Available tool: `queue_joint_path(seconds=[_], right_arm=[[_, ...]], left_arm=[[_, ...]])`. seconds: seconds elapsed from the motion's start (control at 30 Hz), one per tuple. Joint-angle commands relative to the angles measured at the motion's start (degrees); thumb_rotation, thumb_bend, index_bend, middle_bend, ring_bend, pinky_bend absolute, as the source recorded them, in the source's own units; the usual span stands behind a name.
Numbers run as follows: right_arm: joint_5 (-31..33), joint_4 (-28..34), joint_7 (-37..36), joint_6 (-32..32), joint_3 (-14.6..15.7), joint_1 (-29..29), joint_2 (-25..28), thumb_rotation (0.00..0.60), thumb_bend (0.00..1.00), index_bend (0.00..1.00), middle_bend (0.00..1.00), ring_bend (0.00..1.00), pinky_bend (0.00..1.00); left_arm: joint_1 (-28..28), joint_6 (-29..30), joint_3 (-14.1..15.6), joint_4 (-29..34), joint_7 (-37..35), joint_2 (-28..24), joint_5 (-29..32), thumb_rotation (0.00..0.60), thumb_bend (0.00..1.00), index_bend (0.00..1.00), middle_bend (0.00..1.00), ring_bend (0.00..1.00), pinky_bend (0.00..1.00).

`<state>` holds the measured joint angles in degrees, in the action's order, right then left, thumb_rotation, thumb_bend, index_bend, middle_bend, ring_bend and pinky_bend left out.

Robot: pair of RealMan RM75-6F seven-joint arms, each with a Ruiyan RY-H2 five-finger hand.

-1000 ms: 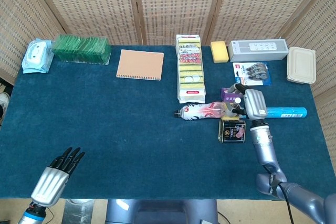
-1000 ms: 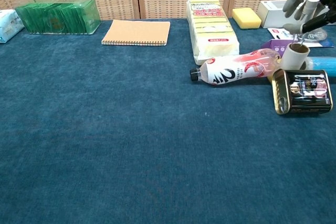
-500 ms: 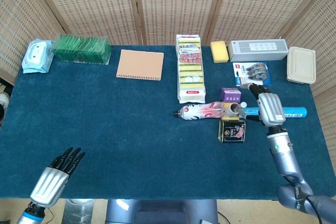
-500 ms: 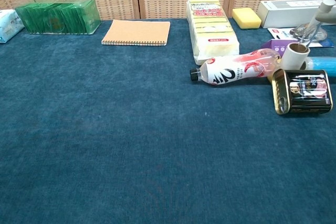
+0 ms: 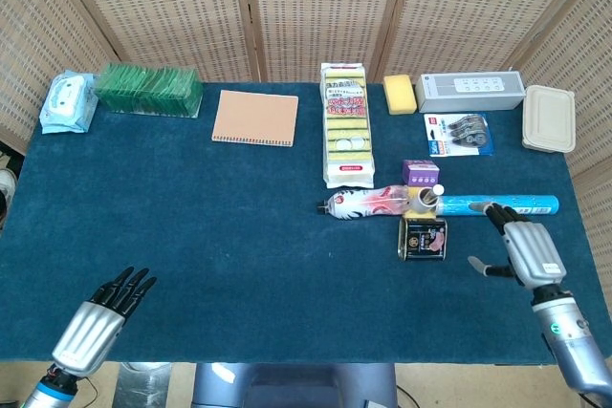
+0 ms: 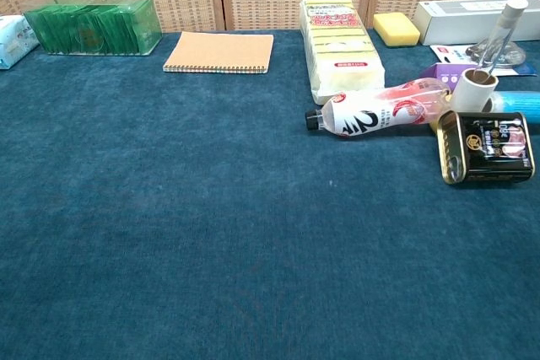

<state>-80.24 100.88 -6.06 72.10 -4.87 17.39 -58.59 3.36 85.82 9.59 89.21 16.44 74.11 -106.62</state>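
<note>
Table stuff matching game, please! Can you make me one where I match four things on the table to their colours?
Things:
1. sponge
2. notebook
3. small box
4. tube

Colours:
a. purple
b. light blue
c. yellow
d. orange-tan

Right pairs: 1-c, 2-d, 3-a, 4-b.

The sponge sits at the back by the grey box. The tube lies just beyond the right hand, which holds nothing.
</note>
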Motion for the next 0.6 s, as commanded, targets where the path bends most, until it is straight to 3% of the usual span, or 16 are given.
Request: queue_joint_path(seconds=[0.03,0.3,0.6], right_arm=[[-5.2,2.0,1.4,6.2,3.9,-5.0,0.1,0.600,0.25,0.20,0.23,0.22,0.28],[-14.1,-0.1,7.0,12.4,8.9,-10.2,-4.0,0.600,0.25,0.20,0.23,0.22,0.28],[-17.9,0.1,12.6,14.5,10.2,-12.3,-4.9,0.600,0.25,0.20,0.23,0.22,0.28]], left_arm=[[-0.1,0.1,0.0,0.3,-0.2,-0.5,0.3,0.600,0.21,0.04,0.08,0.06,0.26],[-0.6,2.0,-0.2,0.4,-1.5,-1.5,-0.2,0.600,0.21,0.04,0.08,0.06,0.26],[-1.8,2.8,-1.6,2.7,-0.6,-3.0,3.6,0.600,0.21,0.04,0.08,0.06,0.26]])
